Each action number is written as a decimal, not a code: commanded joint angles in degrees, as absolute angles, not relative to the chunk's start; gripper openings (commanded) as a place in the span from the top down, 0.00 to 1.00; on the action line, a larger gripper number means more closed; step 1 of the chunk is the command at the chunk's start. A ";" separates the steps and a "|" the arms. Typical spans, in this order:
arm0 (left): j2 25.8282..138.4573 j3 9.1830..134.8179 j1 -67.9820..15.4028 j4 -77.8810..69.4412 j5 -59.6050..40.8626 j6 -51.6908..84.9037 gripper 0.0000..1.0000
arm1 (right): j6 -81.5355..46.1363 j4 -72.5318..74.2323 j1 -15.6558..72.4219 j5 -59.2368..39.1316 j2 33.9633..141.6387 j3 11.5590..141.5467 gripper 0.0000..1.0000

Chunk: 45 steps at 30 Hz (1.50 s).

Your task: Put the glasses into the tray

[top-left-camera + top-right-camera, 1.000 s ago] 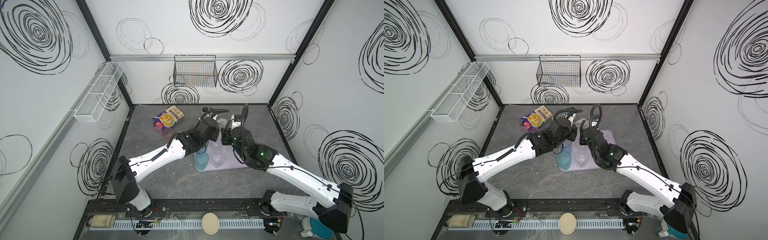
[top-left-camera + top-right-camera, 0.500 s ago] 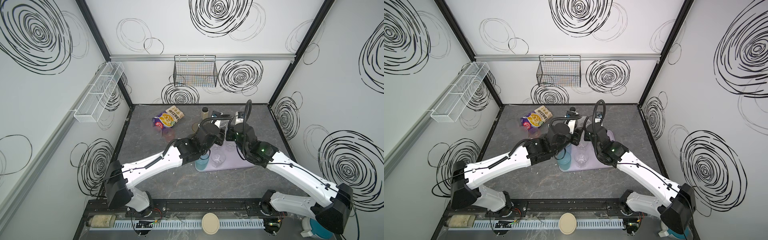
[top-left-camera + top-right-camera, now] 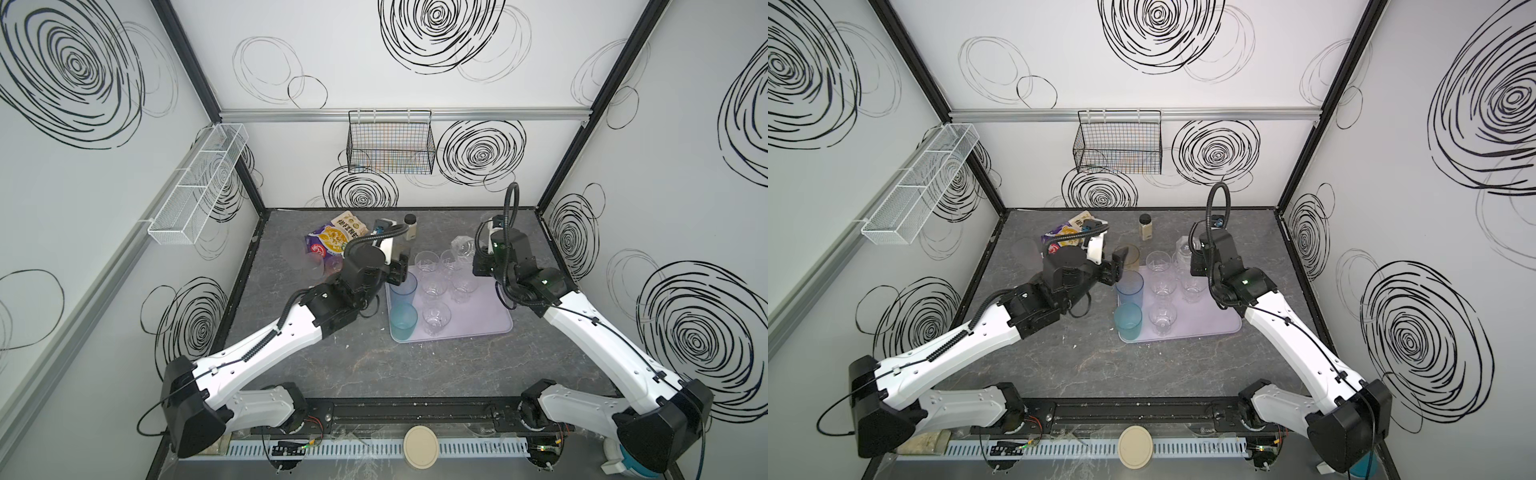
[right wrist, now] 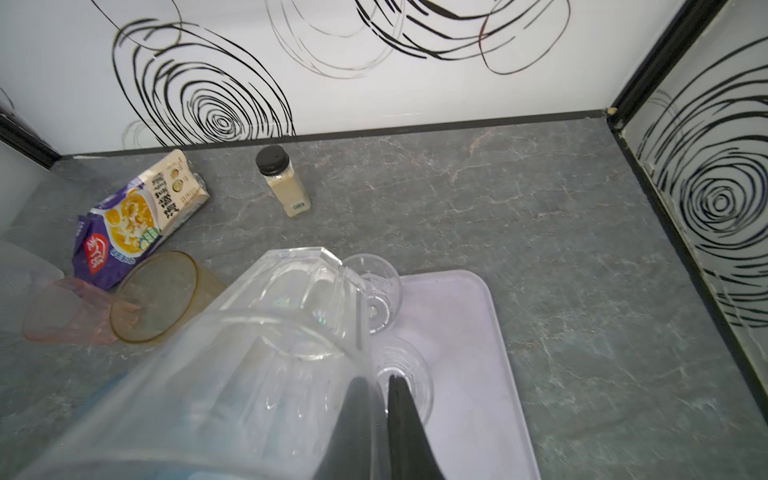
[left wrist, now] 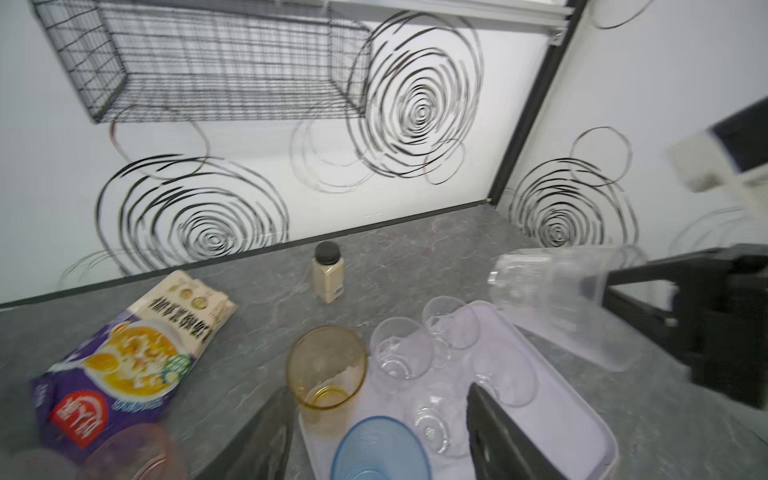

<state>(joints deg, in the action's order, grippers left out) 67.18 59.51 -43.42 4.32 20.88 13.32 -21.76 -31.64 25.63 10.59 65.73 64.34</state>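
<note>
Right claw is seen pinched shut on the rim wall of a tall clear glass. That glass is held nearly on its side over the far end of the tray. Left claw is spread wide, and nothing is gripped in it. Its fingers are held high above the table, with a gap shown between them. A blue glass is stood upright at the tray's left edge, with a teal glass just beside it on the near side. Several short clear glasses are stood upright on the tray to their right. An amber glass is placed at the tray's far left corner. A pink glass is stood upright on the table, off the tray and to the left of the amber one. A snack bag and a jar are seen farther back.
</note>
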 commanded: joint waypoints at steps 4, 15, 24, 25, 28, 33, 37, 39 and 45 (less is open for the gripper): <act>59.50 49.33 -33.75 0.90 13.78 14.35 0.31 | -25.04 -46.43 22.18 6.16 59.94 61.79 1.00; 57.43 42.36 -28.67 -1.17 11.18 15.34 0.30 | -29.12 -53.59 21.16 0.33 55.55 51.13 1.00; 56.94 42.11 -27.33 -2.00 9.14 16.31 0.29 | -32.77 -46.48 21.29 -0.06 59.18 46.59 0.99; 56.96 41.74 -27.17 -2.33 9.39 16.18 0.29 | -33.12 -46.04 21.28 0.18 60.07 46.50 0.99; 57.24 41.33 -25.41 -2.43 8.05 17.66 0.29 | -33.46 -44.45 21.81 -0.80 62.46 45.22 0.99; 57.39 41.65 -25.01 -2.36 8.26 17.15 0.29 | -34.79 -42.34 25.09 1.42 65.24 43.17 0.99; 57.68 41.40 -24.93 -2.33 8.07 17.38 0.29 | -35.83 -42.19 27.52 2.53 67.66 43.02 0.98; 57.76 41.47 -24.77 -2.43 7.70 17.62 0.29 | -36.02 -41.57 28.06 3.37 68.11 42.45 0.95; 58.37 41.46 -24.40 -2.30 7.55 17.79 0.29 | -35.21 -42.65 26.99 4.29 69.65 43.63 0.90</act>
